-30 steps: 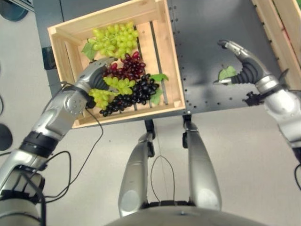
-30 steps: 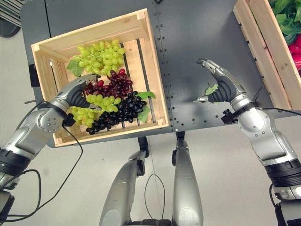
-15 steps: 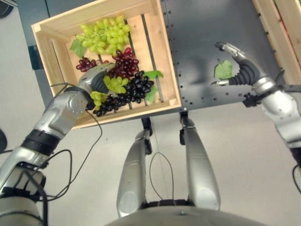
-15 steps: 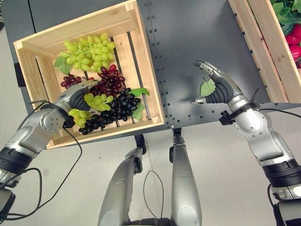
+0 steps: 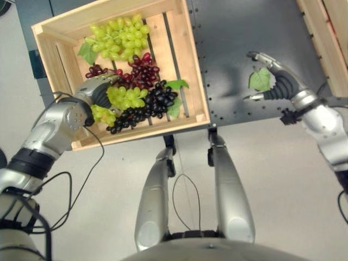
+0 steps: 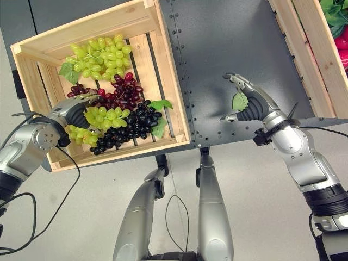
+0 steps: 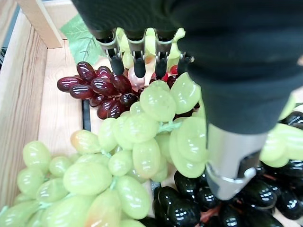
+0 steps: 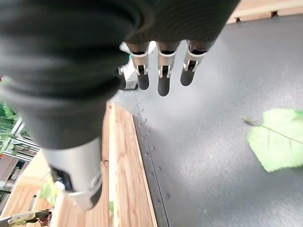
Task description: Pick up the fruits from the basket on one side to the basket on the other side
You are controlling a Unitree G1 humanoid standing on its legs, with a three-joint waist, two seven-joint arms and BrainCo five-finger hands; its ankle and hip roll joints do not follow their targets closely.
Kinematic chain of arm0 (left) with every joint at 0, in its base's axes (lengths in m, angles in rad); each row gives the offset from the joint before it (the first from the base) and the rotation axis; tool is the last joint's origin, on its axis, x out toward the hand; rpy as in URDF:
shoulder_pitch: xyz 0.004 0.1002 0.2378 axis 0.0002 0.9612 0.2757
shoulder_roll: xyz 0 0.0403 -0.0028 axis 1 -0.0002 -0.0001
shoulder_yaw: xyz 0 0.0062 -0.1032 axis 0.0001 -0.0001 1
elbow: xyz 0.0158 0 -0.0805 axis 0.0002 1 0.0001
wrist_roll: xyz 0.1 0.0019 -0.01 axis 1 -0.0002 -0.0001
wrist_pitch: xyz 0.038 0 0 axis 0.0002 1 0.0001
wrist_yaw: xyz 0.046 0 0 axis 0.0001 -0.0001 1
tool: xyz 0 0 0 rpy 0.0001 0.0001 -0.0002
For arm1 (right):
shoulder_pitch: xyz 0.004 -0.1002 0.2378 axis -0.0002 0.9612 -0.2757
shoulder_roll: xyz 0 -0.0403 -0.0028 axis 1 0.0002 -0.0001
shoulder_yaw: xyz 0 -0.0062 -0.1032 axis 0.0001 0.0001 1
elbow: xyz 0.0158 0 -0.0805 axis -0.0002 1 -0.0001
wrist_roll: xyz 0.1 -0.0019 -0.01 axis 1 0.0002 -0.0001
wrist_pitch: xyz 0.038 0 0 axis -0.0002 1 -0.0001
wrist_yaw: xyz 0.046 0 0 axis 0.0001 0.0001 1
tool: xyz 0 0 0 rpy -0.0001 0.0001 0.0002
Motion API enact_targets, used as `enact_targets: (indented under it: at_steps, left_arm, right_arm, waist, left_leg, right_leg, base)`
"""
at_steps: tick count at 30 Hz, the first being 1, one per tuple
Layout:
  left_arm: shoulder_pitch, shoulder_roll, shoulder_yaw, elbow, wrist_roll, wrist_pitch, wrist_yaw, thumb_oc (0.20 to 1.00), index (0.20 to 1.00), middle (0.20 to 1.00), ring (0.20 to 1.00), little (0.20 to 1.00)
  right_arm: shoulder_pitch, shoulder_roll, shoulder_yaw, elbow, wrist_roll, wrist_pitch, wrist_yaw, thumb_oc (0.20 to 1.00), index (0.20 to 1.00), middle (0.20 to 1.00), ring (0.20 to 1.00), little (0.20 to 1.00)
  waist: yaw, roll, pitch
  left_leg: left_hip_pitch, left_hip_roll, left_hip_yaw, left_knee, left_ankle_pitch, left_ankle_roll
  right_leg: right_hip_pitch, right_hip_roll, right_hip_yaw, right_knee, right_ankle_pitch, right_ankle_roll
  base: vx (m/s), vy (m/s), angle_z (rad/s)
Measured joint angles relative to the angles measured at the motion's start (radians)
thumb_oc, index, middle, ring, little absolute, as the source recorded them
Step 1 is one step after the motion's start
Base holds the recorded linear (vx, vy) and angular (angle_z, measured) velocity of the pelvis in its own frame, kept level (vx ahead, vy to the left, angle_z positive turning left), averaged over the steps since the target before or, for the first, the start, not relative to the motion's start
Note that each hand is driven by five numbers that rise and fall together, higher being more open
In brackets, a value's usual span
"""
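A wooden crate (image 5: 193, 60) at the left holds grape bunches: green at the back (image 5: 117, 38), red (image 5: 142, 73), black (image 5: 155, 103) and a green bunch (image 5: 126, 97) in the middle. My left hand (image 5: 97, 93) lies inside the crate on that middle green bunch (image 7: 142, 137). Its fingers (image 7: 138, 61) reach straight over the grapes towards a small dark red bunch (image 7: 99, 87), and the thumb (image 7: 232, 165) sits on the other side. My right hand (image 6: 251, 106) hovers open over the dark table (image 5: 234, 38), holding nothing, beside a loose green leaf (image 5: 260, 80).
A second wooden crate (image 6: 304, 54) stands at the right edge of the table, with green leaves and something red (image 6: 341, 41) inside. The leaf (image 8: 277, 137) lies flat on the table between the two crates.
The whole view has shifted, so the camera moved. My left hand has drawn back a little over the grapes, uncovering a small dark red bunch. The right hand has hardly moved.
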Motion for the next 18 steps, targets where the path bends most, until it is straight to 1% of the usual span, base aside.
enact_targets:
  at_steps: [6,13,15,18]
  left_arm:
    - [-0.007,0.000,0.000,0.000,0.002,0.002,-0.015,1.000,1.000,1.000,1.000,1.000]
    - [-0.002,0.040,0.003,-0.037,0.059,0.004,-0.059,1.000,1.000,1.000,1.000,1.000]
    - [0.009,0.051,0.013,-0.043,0.059,0.003,-0.065,1.000,1.000,1.000,1.000,1.000]
    - [0.064,0.055,0.078,-0.049,0.057,0.006,-0.069,1.000,1.000,1.000,1.000,1.000]
  right_arm:
    - [0.001,0.000,0.000,0.000,0.000,0.005,0.006,1.000,1.000,1.000,1.000,1.000]
    - [0.003,0.005,-0.001,0.001,0.000,0.015,0.016,1.000,1.000,1.000,1.000,1.000]
    - [0.004,0.005,-0.002,0.003,0.000,0.016,0.023,1.000,1.000,1.000,1.000,1.000]
    - [0.005,0.008,-0.002,0.003,0.000,0.019,0.032,1.000,1.000,1.000,1.000,1.000]
  waist:
    - [0.001,0.000,0.000]
    - [0.001,0.000,0.000]
    - [0.002,0.001,0.000]
    - [0.001,0.002,0.001]
  left_leg:
    - [-0.004,0.000,-0.002,0.005,0.000,0.000]
    - [-0.023,0.002,-0.002,0.014,-0.001,-0.001]
    - [-0.025,0.002,-0.002,0.015,-0.001,-0.001]
    - [-0.024,0.003,-0.002,0.016,-0.002,-0.002]
  right_leg:
    - [-0.001,0.000,0.000,0.000,0.001,0.000]
    - [-0.020,0.003,0.001,0.004,0.004,-0.002]
    - [-0.022,0.003,0.002,0.005,0.005,-0.003]
    - [-0.022,0.004,0.002,0.005,0.006,-0.004]
  base:
    - [0.00,0.000,0.00]
    - [0.00,0.000,0.00]
    - [0.00,0.000,0.00]
    - [0.00,0.000,0.00]
